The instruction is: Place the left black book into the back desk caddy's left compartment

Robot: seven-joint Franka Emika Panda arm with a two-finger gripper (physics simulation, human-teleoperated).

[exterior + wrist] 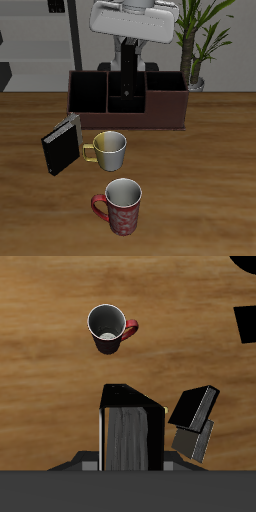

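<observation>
My gripper (128, 86) hangs over the back desk caddy (160, 118), a wide low reddish-brown box at the table's back. It is shut on the left black book (130, 438), which hangs upright below it with its grey page edge showing in the wrist view. In the exterior view the book (128, 96) is a dark shape over the caddy's middle bays, hard to tell from the black lining. The black-lined end bay (88, 92) is open and empty. Which end bay is the left compartment I cannot tell.
A second black book (60, 146) stands tilted on the table in front of the caddy, also in the wrist view (196, 406). A silver mug (108, 149) with a yellow handle stands beside it. A red mug (122, 206) (108, 327) stands nearer the front edge. A potted plant (200, 45) is behind the caddy.
</observation>
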